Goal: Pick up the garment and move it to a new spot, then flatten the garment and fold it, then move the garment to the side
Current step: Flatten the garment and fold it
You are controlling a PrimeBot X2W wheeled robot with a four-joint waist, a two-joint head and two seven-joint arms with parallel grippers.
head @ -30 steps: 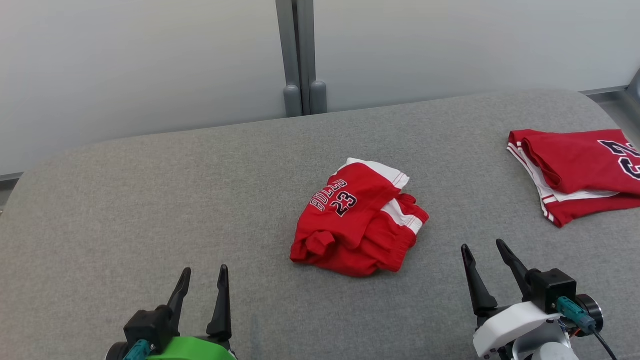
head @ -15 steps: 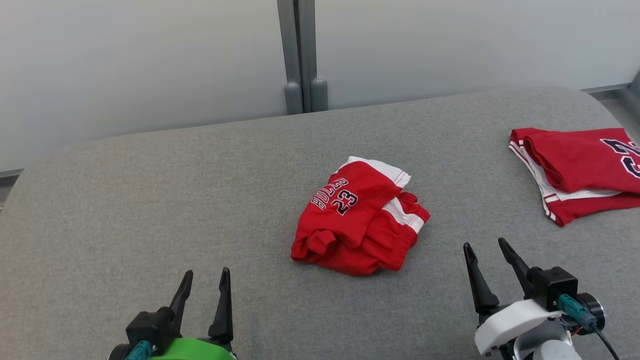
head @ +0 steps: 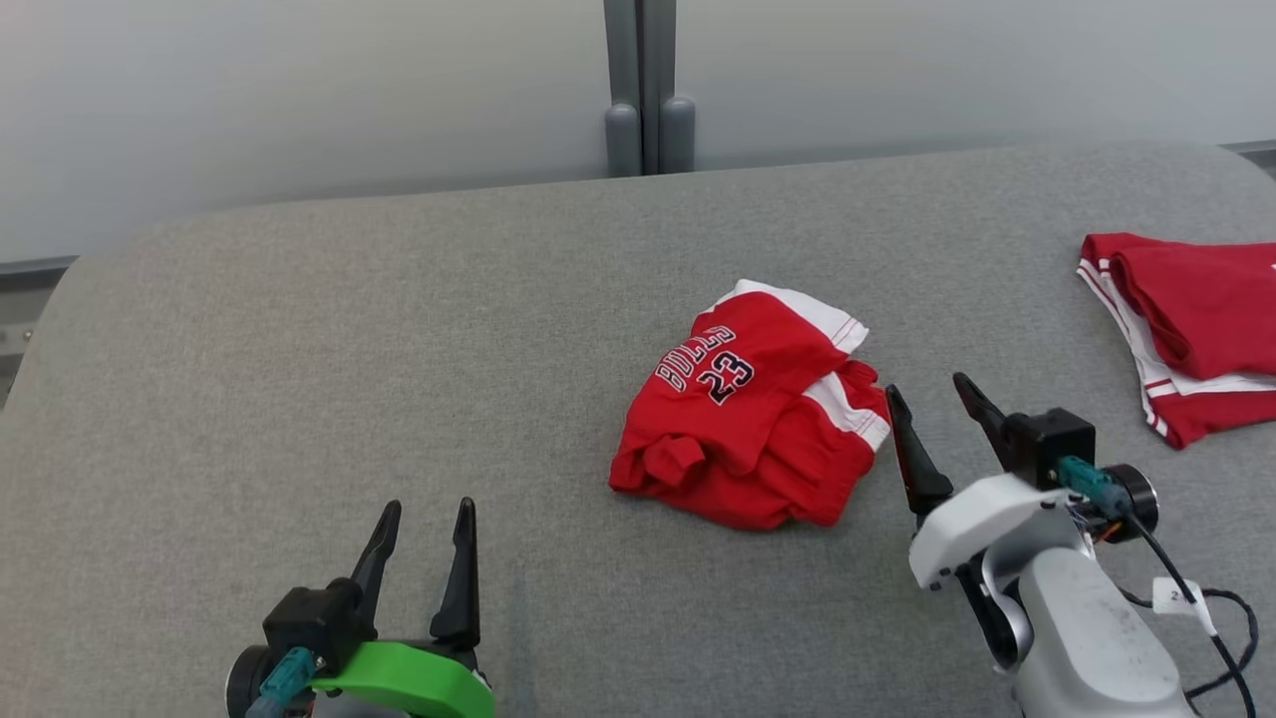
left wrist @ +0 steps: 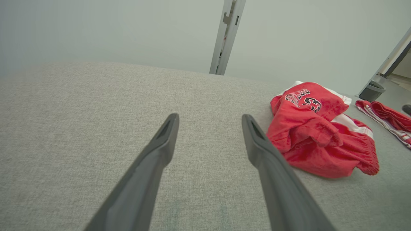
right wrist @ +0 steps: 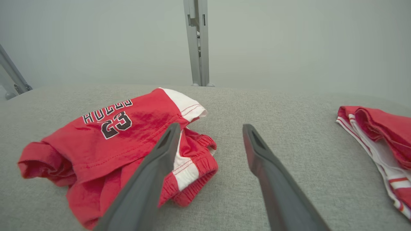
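Note:
A crumpled red garment [head: 753, 424] with white trim and a black "23" print lies in the middle of the grey padded table [head: 299, 349]. In the left wrist view the garment [left wrist: 318, 131] sits to the right; in the right wrist view the garment [right wrist: 118, 141] spreads at the left. My right gripper [head: 932, 391] stands open just right of the garment's right edge, its left finger [right wrist: 151, 179] overlapping the cloth's edge in the right wrist view. Near the table's front left, my left gripper [head: 429, 511] stands open over bare table, well apart from the garment.
A second red garment [head: 1191, 324] with white stripes lies folded at the table's far right edge; the second garment [right wrist: 382, 138] appears at the right of the right wrist view. A grey post [head: 648, 90] and pale wall stand behind the table. Cables [head: 1196, 618] trail from the right wrist.
My right gripper has moved forward and left, up to the garment's right edge, still open. The head camera shifted, sliding the scene rightward. The left gripper stayed put.

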